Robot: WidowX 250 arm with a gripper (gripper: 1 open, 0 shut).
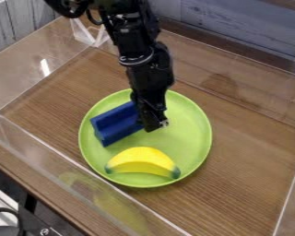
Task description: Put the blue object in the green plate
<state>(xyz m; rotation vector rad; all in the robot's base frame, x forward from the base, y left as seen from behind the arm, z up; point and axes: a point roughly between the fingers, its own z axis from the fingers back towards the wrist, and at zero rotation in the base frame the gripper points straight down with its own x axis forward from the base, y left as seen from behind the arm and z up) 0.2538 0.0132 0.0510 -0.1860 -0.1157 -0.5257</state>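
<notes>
1. One dark blue rectangular block, lying inside the plate.
2. One large round lime-green shallow plate with a raised rim.
3. One yellow banana, also in the plate.
4. One black robot arm, ending in one gripper whose two fingers stand closed together.
5. One brown wood-grain table.
6. One clear plastic enclosure walling in the table.

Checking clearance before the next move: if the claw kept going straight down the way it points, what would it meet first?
Most likely the green plate: the shut claw points steeply down over its floor, beside the blue object. Depth is unclear.
</notes>
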